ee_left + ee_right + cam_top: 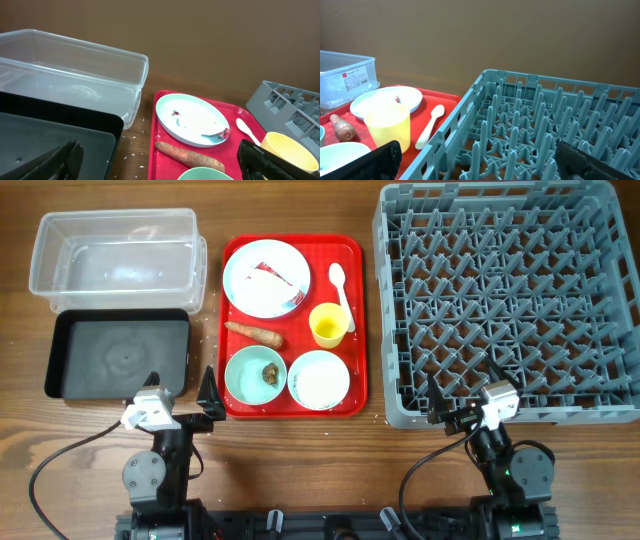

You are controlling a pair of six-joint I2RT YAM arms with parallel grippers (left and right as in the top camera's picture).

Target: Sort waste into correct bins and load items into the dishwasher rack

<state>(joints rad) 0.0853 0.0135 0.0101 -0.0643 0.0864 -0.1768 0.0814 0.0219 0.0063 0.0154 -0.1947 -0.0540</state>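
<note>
both wide open & holding nothing: lft gripper [180, 392] by the shallow glossy black tub [118, 355], rt gripper [465, 392] at the large grey plastic rack [510, 300]. pale blue round plate [265, 277] w/ wrapper scraps [270, 272], thin orange-brown carrot piece [254, 333], small yellow cup [328, 325], white plastic spoon [340, 285] all on the flat red tray [355, 320].

This is a robotics lab bench got up as a dishwashing station. A left arm [152, 470] and a right arm [512, 465] are bolted to a wood-grain worktop [300, 470]. It carries a canteen-style grey dishwasher rack [500, 300] and a red tray [350, 250], with a plain brown backboard [210, 40] behind.
</note>
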